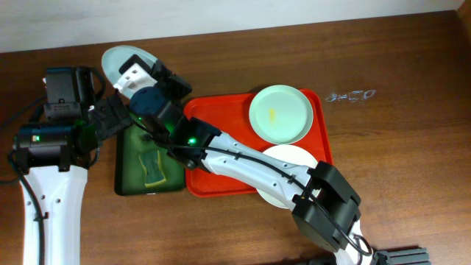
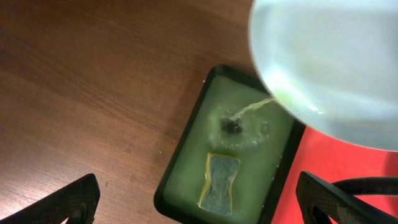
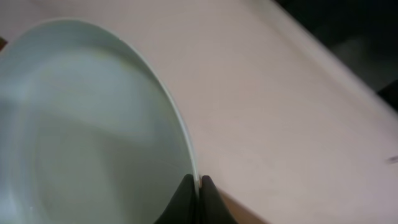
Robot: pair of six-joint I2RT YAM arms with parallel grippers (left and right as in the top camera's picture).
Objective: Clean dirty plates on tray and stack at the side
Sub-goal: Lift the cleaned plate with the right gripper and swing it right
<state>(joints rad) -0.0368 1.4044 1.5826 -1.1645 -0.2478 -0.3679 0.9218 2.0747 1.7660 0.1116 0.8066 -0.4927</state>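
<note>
Pinched at rim by right gripper, plate tilts over green tray, thin stream draining beside sponge. Opposite, left gripper wide open, empty. Two more plates on red tray. Hold tilt till dripping stops; glossy rim may slip.

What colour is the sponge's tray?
The sponge tray is dark green, clearest in the left wrist view.
</note>
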